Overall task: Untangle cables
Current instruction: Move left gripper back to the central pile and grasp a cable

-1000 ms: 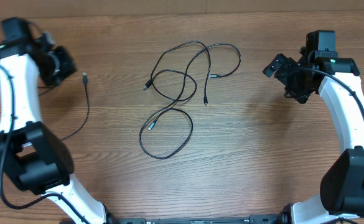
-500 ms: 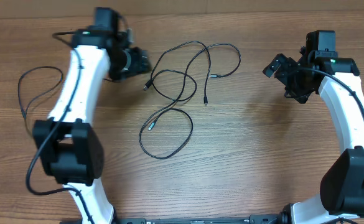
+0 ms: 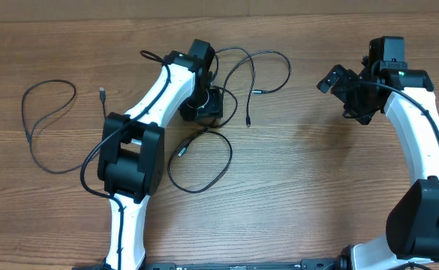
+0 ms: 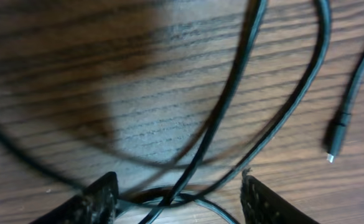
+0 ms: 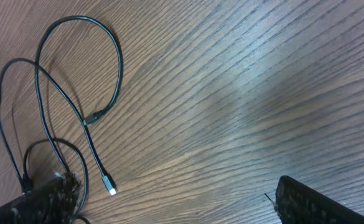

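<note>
Loose cable [image 3: 102,94]: one open loop, far left on wooden table [image 3: 302,187], apart from the rest.
Left gripper [image 3: 202,107]: low over tangled cables [image 3: 268,52] at centre, fingers [image 4: 98,199] parted with cords crossing between them. It seems not to grip them, but the view is blurred.
Right gripper [image 3: 344,90]: spread wide, empty, well right of the tangle.

Wood-grain surface [image 3: 302,172], brown. Tangle of thin black cables [image 3: 231,156] lying on it, loops overlapping. Separate cable [image 3: 25,112] flat on surface, well left of tangle, open loop, plug end [image 3: 102,93] nearest tangle.
</note>
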Robot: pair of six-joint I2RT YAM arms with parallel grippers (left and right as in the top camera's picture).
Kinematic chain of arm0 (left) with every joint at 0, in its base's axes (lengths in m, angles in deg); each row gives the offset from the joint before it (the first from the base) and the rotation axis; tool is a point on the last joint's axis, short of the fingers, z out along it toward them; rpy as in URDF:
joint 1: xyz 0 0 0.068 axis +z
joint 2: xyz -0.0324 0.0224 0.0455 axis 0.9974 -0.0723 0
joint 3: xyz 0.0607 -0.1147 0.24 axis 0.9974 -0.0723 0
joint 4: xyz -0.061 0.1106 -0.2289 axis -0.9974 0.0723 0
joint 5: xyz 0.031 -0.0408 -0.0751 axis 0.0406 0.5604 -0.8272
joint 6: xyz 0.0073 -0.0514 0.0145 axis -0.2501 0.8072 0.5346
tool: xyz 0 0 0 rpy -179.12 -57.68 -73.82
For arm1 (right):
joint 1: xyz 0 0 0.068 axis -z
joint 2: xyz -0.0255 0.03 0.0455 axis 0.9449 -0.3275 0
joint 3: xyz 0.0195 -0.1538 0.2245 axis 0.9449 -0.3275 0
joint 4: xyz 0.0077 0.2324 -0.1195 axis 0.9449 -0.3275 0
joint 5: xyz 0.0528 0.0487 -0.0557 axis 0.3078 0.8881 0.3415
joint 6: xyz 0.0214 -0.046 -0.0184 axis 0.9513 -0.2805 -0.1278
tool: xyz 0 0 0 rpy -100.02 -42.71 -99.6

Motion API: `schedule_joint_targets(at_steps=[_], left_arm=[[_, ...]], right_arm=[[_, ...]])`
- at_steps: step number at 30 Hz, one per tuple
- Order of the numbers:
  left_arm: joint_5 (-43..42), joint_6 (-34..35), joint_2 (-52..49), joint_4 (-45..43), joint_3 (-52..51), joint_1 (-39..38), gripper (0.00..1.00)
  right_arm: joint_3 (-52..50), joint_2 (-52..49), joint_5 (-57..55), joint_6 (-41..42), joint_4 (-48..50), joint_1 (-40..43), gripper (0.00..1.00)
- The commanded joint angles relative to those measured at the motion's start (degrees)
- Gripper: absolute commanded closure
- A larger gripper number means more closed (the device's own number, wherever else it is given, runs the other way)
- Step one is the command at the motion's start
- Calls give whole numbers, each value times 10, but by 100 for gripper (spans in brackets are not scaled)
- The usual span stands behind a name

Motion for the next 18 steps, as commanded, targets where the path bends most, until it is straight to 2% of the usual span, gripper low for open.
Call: schedule_joint_targets(at_steps=[1,2,7,9,15,18], left_arm=[[8,6,-12,0,3,0,84],[8,6,-12,-1,3,1,85],[8,-1,-12,5,16,4,69],[5,-3,-12,16,32,10,66],[-26,-16,-12,73,132,25,65],[-22,-33,-12,48,145,20,74]], right_arm=[[3,4,-4,-2,2,1,0],[3,4,-4,-2,2,1,0],[3,4,-4,-2,2,1,0],[3,4,-4,-2,2,1,0],[3,4,-4,-2,2,1,0],[3,4,-4,-2,2,1,0]])
